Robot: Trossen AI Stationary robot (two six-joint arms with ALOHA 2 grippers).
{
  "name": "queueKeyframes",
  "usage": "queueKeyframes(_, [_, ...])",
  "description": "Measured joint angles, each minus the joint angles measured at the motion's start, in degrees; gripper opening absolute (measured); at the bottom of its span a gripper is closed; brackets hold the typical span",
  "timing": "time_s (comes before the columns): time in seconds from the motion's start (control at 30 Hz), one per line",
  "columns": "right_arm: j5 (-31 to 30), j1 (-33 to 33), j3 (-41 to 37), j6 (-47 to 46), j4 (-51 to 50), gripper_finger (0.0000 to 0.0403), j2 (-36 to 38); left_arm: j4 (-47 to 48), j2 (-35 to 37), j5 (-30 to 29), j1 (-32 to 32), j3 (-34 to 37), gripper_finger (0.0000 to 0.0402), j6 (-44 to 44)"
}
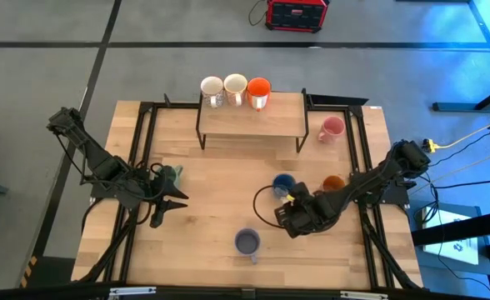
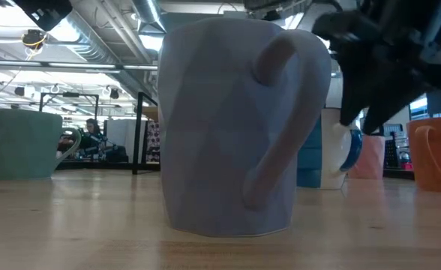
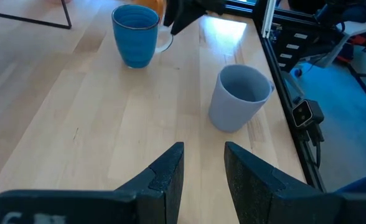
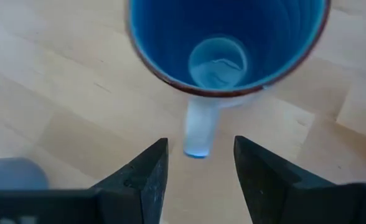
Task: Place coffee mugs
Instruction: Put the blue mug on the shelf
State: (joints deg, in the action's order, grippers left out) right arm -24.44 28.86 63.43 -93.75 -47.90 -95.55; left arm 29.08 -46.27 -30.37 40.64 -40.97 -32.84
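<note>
Lavender mug (image 1: pixel 247 242) stands nearest, untouched. Right gripper (image 4: pixel 198 163), fingers spread narrowly and empty, straddles the blue mug (image 4: pixel 226 43) handle. Risk: an off-centre closure may twist or tip it. Left gripper (image 3: pixel 203 171), slightly open, waits beside the green mug (image 1: pixel 173 176).

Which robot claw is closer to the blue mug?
The right claw. It sits open right at the blue mug, lined up with its handle. The left claw is far across the table, beside the green mug.
</note>
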Motion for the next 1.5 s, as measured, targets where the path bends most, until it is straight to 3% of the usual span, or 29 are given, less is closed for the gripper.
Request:
queueKeyframes(0.3, [-4.41,0.00,-3.79,1.41,4.13,0.0158,-0.22,0.00,0.01,0.00,-0.01,0.00,0.0110,0.00])
queueKeyframes(0.57, [-6.93,0.00,-3.92,4.00,4.11,0.0032,-0.22,0.00,0.01,-0.02,0.00,0.00,0.0110,0.00])
queueKeyframes(0.77, [-7.27,0.00,-2.44,4.06,1.58,0.0034,-0.24,0.00,0.00,-0.02,-0.02,0.00,0.0110,0.00])
queueKeyframes(1.13, [-10.10,0.00,10.51,6.49,-14.22,0.0033,0.39,0.00,0.00,-0.02,-0.01,0.00,0.0110,0.00])
queueKeyframes(1.5, [-15.80,-4.53,19.11,12.43,-18.97,0.0033,9.13,0.00,-0.02,-0.17,-0.02,-0.02,0.0110,0.02])
